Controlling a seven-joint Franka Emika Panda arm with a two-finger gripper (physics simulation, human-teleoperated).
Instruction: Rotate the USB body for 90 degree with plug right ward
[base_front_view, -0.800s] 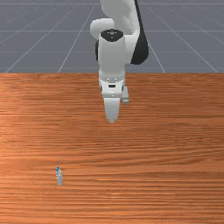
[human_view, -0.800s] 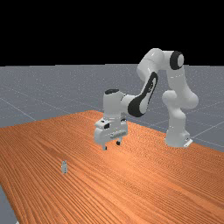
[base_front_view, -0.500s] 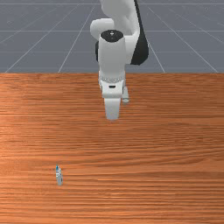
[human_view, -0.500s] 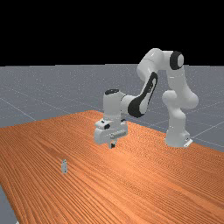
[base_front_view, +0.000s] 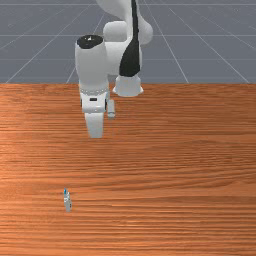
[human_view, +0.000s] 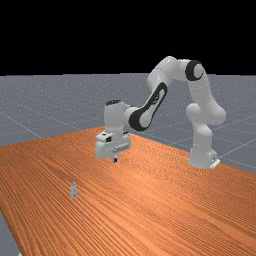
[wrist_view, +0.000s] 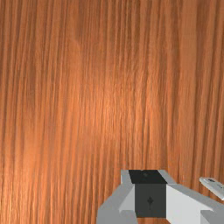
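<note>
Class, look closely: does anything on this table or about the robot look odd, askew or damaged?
Nothing stands out. The small, blue-tipped, grey-white USB body lies on the orange-brown wooden table, its length roughly across the grain, with no visible damage. The white-and-grey robot claw hangs shut and empty above the table.

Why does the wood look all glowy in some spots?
Far view: the orange-brown wooden table has a pale glow near its middle, maybe lamp light; wrist view: bright patches lie on the wood beyond the grey, black-padded fingers; front view: lighting looks more even.
</note>
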